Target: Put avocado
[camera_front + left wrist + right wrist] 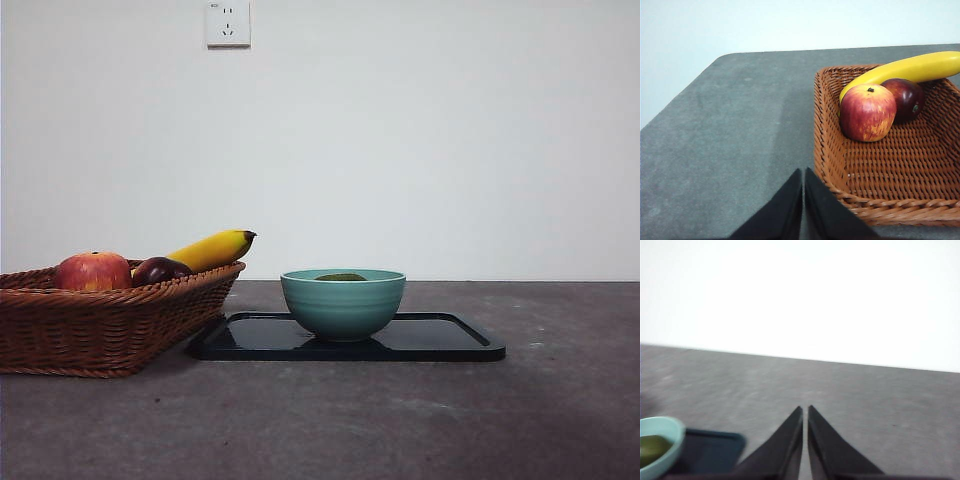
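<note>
The dark green avocado (341, 277) lies inside the teal bowl (343, 305), only its top showing over the rim in the front view. It also shows as a green patch (650, 447) in the bowl (662, 430) in the right wrist view. The bowl stands on a black tray (440, 340). My left gripper (803, 172) is shut and empty, beside the wicker basket (880, 200). My right gripper (805, 410) is shut and empty, over bare table beside the tray (710, 452). Neither arm shows in the front view.
The wicker basket (100, 330) stands left of the tray and holds a red apple (93, 271), a dark purple-brown fruit (160, 270) and a banana (212, 249). A wall socket (228, 22) is on the white wall behind.
</note>
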Motion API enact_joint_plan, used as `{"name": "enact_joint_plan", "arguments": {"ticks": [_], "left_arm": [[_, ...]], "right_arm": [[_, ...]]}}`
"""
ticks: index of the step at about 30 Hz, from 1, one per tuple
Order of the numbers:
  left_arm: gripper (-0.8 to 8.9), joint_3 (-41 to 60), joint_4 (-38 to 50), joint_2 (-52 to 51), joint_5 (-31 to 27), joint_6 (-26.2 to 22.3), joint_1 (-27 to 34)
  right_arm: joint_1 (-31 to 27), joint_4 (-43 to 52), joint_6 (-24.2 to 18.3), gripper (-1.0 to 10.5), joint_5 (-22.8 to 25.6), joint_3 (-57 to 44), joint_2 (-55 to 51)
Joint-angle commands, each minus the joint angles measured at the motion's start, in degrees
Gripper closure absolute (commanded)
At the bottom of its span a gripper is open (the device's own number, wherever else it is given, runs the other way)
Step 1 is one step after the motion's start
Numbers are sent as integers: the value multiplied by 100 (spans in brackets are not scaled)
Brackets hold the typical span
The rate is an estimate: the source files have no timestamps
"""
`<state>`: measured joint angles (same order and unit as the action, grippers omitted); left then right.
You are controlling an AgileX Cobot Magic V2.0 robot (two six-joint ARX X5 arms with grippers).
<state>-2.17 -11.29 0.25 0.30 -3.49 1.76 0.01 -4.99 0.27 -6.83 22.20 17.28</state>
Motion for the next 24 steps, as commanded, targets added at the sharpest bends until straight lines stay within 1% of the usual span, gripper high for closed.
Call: {"name": "enact_joint_plan", "arguments": {"ticks": [1, 4, 6, 14, 24], "left_arm": [[805, 116, -57, -7, 9, -26, 15], [805, 116, -57, -7, 9, -26, 15], [805, 116, -57, -7, 9, -26, 15], [805, 116, -57, -7, 11, -26, 15], [805, 116, -57, -7, 9, -26, 15]], "right_arm": [[-109, 297, -9, 937, 155, -562, -439], [-168, 382, -4, 937, 282, -1067, -876], [-170, 411, 24, 937, 284, -1331, -1084], [-170, 544, 393, 937, 286, -2103, -1504], [-170, -164, 420, 937, 284, -2159, -1707]]}}
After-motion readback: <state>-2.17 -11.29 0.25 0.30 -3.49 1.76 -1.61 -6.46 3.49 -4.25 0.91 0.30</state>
